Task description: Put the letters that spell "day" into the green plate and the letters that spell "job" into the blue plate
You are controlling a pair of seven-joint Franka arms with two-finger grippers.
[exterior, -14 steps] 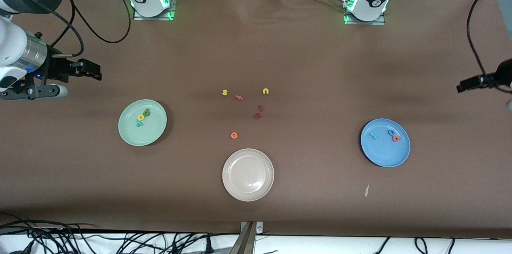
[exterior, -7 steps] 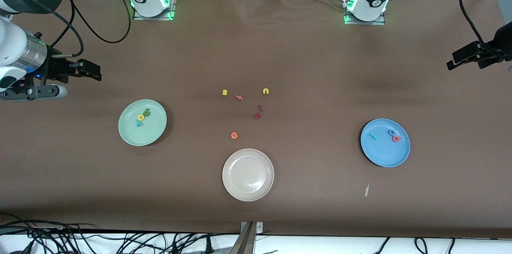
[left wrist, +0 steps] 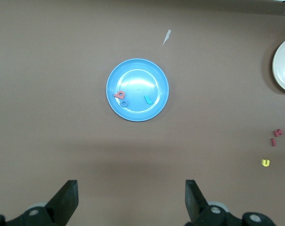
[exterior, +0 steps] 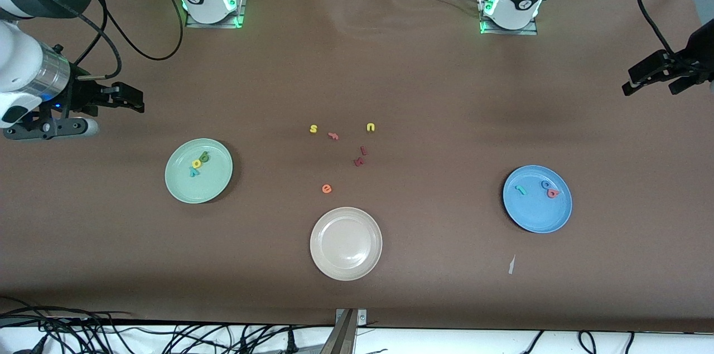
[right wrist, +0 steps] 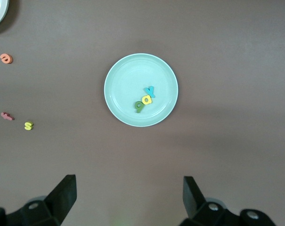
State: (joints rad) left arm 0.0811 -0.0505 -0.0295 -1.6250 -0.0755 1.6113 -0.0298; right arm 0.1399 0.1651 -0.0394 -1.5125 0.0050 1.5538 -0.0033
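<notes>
Black fingers (left wrist: 67, 200) of the left gripper (exterior: 652, 78) stand wide apart and hold nothing; it hangs over bare table (exterior: 424, 81) at the right edge of the front view. The right gripper (exterior: 125, 98), at the left edge of that view, also has its fingers (right wrist: 64, 195) spread wide and empty, over bare table above the green plate (exterior: 215, 184).

In the green plate, left of centre in the front view, lie the d (exterior: 204, 157), the a (exterior: 196, 164) and the y (exterior: 193, 172), close together in a short row. In the blue plate (exterior: 535, 220), at the lower right, lie the j (exterior: 521, 190), the o (exterior: 545, 185) and the b (exterior: 552, 193), the o and b touching, the j a little apart.

Mid-frame on the table are loose letters: a yellow s (exterior: 313, 129), a salmon f (exterior: 333, 135), a yellow u (exterior: 370, 127), two dark red letters (exterior: 360, 156) and an orange e (exterior: 327, 189). Below the e sits a beige plate (exterior: 346, 270). A pale scrap (exterior: 511, 265) lies below the blue plate.
</notes>
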